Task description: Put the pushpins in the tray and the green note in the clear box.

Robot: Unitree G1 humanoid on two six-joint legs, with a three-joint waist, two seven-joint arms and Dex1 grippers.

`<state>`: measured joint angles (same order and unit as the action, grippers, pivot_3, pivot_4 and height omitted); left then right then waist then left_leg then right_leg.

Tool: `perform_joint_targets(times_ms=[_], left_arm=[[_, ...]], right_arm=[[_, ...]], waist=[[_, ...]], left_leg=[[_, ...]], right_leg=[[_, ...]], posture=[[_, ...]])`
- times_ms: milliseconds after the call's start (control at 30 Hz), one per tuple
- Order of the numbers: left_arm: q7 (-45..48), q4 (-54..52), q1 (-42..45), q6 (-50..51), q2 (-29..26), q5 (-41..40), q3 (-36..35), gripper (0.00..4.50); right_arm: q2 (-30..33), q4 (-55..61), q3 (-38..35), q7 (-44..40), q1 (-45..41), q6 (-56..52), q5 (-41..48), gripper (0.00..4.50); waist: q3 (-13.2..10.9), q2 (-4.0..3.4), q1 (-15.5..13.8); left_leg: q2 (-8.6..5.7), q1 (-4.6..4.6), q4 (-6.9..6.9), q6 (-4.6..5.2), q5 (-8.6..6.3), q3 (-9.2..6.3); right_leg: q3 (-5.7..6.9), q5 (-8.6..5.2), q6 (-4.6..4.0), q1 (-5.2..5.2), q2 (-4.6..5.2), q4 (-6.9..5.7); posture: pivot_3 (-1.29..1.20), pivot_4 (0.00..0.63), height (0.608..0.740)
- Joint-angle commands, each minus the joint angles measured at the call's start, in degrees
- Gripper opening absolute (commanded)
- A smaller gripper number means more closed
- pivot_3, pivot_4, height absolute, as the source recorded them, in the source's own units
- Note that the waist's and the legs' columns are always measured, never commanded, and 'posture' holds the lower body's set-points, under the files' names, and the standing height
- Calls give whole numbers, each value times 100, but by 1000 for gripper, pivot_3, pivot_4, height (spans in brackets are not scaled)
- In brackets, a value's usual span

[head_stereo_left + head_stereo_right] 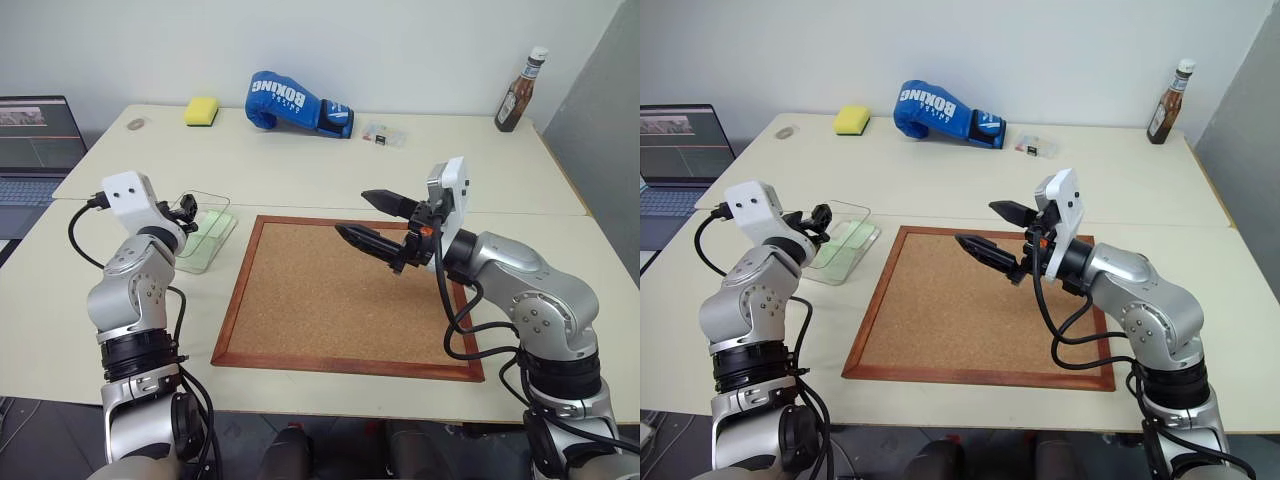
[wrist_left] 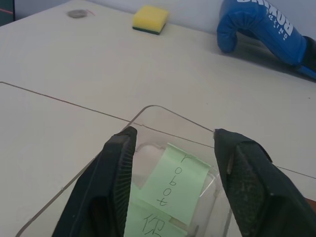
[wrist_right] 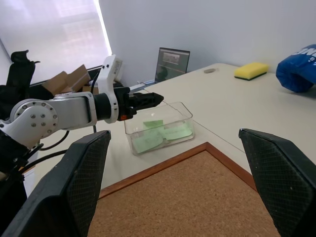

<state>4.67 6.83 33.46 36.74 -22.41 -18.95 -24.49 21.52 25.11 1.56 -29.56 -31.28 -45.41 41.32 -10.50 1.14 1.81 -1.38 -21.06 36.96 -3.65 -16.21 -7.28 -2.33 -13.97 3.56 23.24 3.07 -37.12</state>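
The left gripper is hovering right over the clear box, its two black fingers standing well apart with nothing between them, and through that gap the green note is lying inside the box with handwriting on it, overlapping another green slip lower down. From the right wrist view the box is sitting on the table just off the far left corner of the corkboard, with pale green paper resting on its floor and the left gripper's tips poised at its rim. Over on the other side, the right gripper is hanging above the corkboard, pointing across toward the robot's left, fingers spread wide and carrying nothing; in its own wrist view the two dark pads are framing the board's wooden edge and the box beyond. The cork surface is looking bare from up here; I cannot make out any pushpins or the brown tray. Along the far side of the table a yellow sponge is sitting beside a blue boxing glove, a tiny clear case is lying further right, and a brown sauce bottle is standing upright near the far right corner. A laptop is glowing at the left edge.
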Motion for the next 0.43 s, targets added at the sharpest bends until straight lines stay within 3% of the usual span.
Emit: perform_joint_targets(times_ms=[33,167,300,433], left_arm=[[671,-831,-208,-394,-237,105,647,3586],[895,-1947,-1038,-454,-120,296,1466,4392],[623,-2755,-1981,-634,354,495,1868,4392],[304,-3109,-2673,-637,799,668,2142,4392]], right_arm=[[47,186,-121,519,160,143,-460,4420],[69,212,159,1347,604,496,-1615,4420],[50,278,573,1948,1354,1101,-2765,4420],[-254,285,596,2442,2200,1456,-3306,4420]], waist=[[0,0,0],[1,0,-9],[0,0,-10],[0,0,-2]], left_leg=[[0,0,0,0,0,1],[-2,-2,-2,-21,10,8],[1,-3,-7,-23,8,16],[4,-5,-5,-19,6,16]], right_leg=[[0,0,0,0,0,0],[-8,0,0,1,4,3],[-14,0,0,4,5,7],[-14,-1,0,9,3,1]], posture=[[0,150,740],[0,150,740],[0,150,740],[0,150,740]])
